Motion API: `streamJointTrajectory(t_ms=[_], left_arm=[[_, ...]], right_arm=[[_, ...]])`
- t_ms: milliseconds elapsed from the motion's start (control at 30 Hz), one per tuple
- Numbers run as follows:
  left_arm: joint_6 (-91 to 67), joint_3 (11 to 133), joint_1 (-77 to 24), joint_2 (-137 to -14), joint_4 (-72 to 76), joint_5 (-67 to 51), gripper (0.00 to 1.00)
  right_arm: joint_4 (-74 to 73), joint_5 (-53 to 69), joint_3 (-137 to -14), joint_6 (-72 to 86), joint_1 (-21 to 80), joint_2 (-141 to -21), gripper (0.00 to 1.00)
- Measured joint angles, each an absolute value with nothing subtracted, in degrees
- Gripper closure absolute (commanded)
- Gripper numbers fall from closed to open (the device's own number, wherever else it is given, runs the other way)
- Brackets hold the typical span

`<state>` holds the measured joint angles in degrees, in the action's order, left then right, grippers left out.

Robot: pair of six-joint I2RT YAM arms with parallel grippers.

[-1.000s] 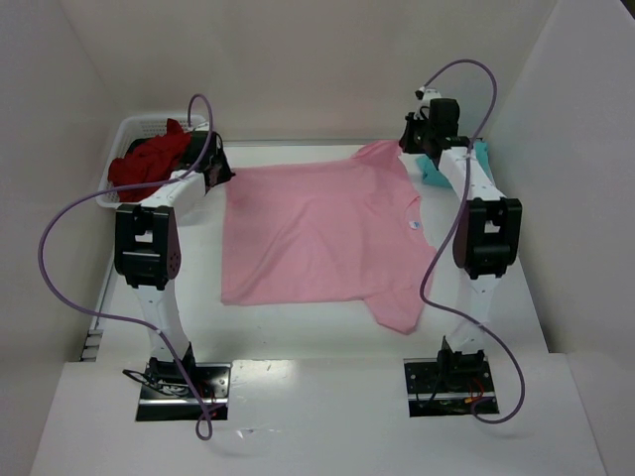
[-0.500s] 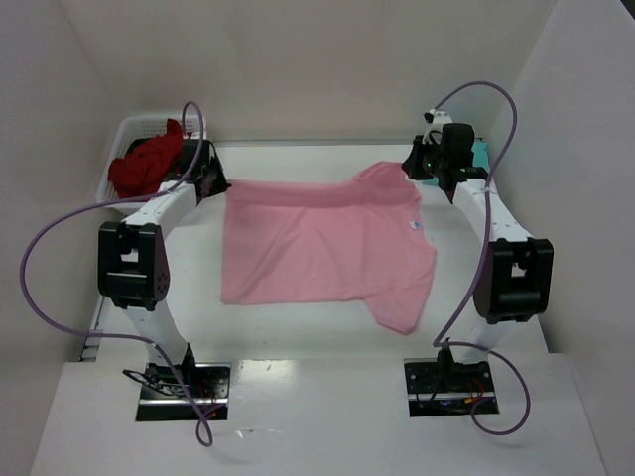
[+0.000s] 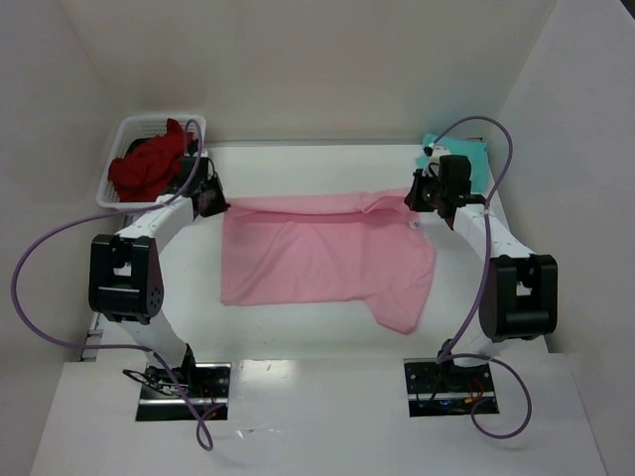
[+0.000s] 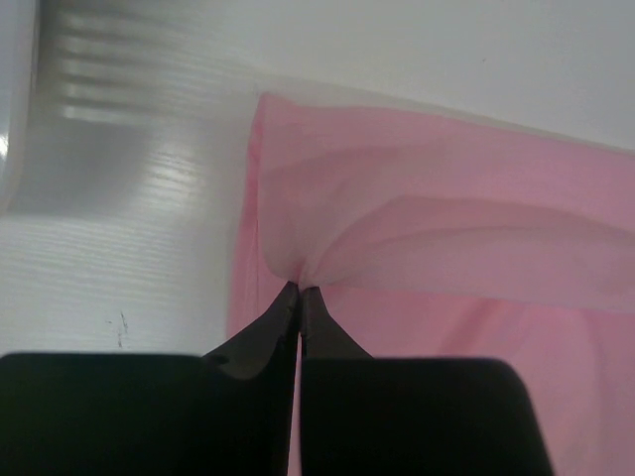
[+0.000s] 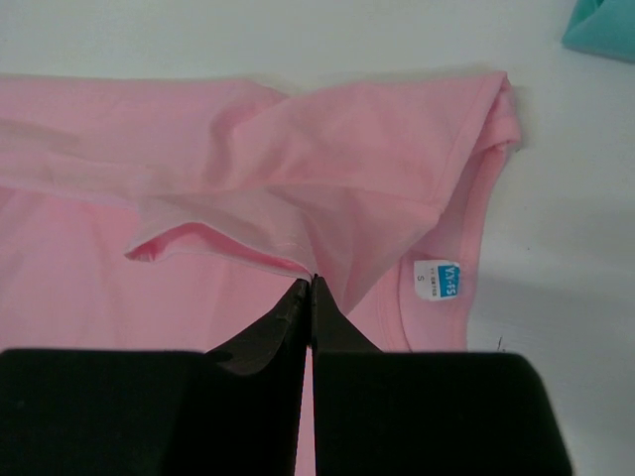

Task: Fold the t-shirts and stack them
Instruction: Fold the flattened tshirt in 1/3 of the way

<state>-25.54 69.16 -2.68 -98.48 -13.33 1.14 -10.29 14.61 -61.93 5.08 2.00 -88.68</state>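
The pink t-shirt (image 3: 327, 263) is being pinched along its far edge by the left jaws and right jaws.

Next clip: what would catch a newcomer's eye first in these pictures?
A light pink t-shirt lies spread mid-table, its far edge doubled over and pinched at each end by the left gripper and right gripper. Dark red shirts fill the white basket at the far left; a teal shirt sits at the far right.
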Motion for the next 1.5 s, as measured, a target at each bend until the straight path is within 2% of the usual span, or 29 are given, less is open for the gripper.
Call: streamJointTrajectory(t_ms=[367, 1033, 1167, 1233, 1267, 1367, 1400, 1467, 1500], left_arm=[[-25.96, 64.81, -7.20, -98.48, -16.01, -0.04, 1.00], [-29.06, 64.71, -7.05, -99.37, -19.50, 5.78, 1.00], [-28.73, 64.71, -7.05, -99.37, -19.99, 4.57, 1.00], [-28.61, 64.71, -7.05, -99.37, -20.25, 3.18, 1.00], [-28.55, 64.71, -7.05, -99.37, -20.45, 2.69, 0.96], [-28.35, 64.83, -7.05, -99.37, -21.64, 1.93, 0.75], [-28.23, 65.00, -7.05, -99.35, -22.17, 1.81, 0.67], [-28.29, 65.33, -7.05, -99.25, -22.98, 2.01, 0.59], [-28.39, 65.63, -7.05, -98.97, -23.62, 2.51, 0.55]], right_arm=[[-9.97, 12.20, -58.26, 5.32, 2.00, -88.49, 0.94], [-10.33, 12.16, -54.68, 5.50, 2.00, -89.46, 0.93], [-10.35, 12.18, -54.63, 5.43, 2.00, -89.78, 0.80], [-10.39, 11.64, -54.58, 5.20, 2.00, -89.78, 0.64], [-10.39, 11.43, -54.51, 5.23, 2.00, -89.78, 0.59], [-10.66, 10.05, -54.10, 5.20, 2.00, -89.72, 0.49], [-10.77, 9.49, -53.96, 5.30, 1.99, -89.67, 0.38], [-10.99, 8.76, -53.89, 5.57, 1.91, -89.40, 0.22], [-11.00, 8.66, -53.89, 5.80, 1.80, -89.28, 0.18]])
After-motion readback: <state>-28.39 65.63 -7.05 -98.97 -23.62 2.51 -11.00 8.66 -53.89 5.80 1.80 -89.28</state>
